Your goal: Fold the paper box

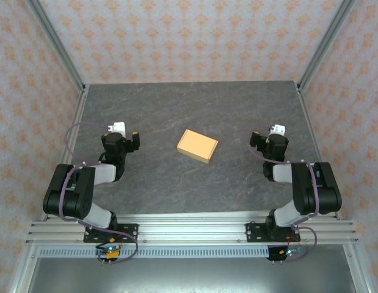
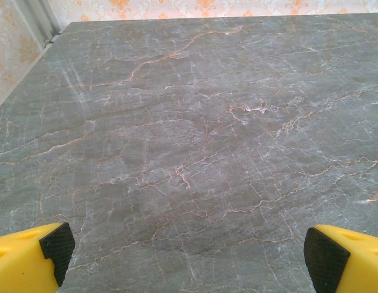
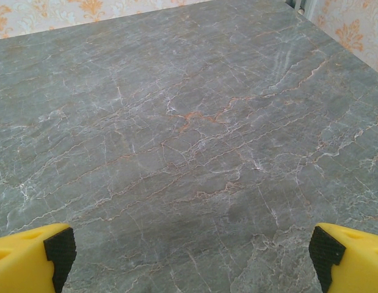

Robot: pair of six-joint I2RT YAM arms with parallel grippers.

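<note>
Paper box (image 1: 197,145) lies closed and flat at the middle of the table (image 1: 176,104) — between left jaws and right jaws, touching neither. Both sets stand wide, released — nothing grasped.

Right tool (image 3: 192,259) spread wide. Two yellow fingers (image 3: 21,262) sit at the bottom corners of the view, each with a black pad (image 3: 326,250) on its inner face. Between and beyond them lies the grey marbled surface (image 3: 189,122), veined in white and rust. Patterned orange wallpaper (image 3: 30,15) borders the far edge. A metal post (image 3: 297,5) stands at the far right corner.
</note>
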